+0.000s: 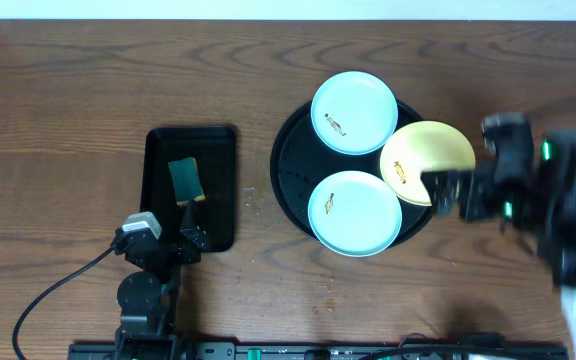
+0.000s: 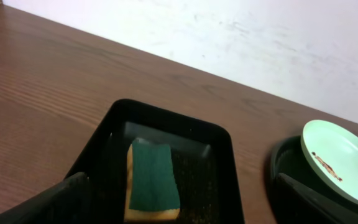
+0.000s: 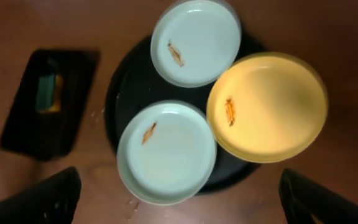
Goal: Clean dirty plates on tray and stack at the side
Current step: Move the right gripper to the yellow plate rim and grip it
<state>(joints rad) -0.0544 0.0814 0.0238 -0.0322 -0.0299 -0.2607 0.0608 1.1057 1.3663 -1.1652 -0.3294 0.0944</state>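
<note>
Three plates lie on the round black tray (image 1: 286, 170): a mint plate (image 1: 354, 112) at the back, a mint plate (image 1: 355, 212) at the front, and a yellow plate (image 1: 428, 160) overhanging the right rim. Each carries a small brown smear. My right gripper (image 1: 444, 194) is open and empty, just right of the yellow plate; the arm looks blurred. In the right wrist view the gripper (image 3: 179, 208) hangs above the plates (image 3: 166, 152) (image 3: 267, 107) (image 3: 196, 41). My left gripper (image 2: 179, 214) is open and empty, near the front of the rectangular tray (image 1: 190, 237).
A small rectangular black tray (image 1: 158, 190) lies left of the round tray and holds a green-and-yellow sponge (image 1: 185, 180), which also shows in the left wrist view (image 2: 152, 180). A few crumbs lie on the wood between the trays. A black cable runs off the front left.
</note>
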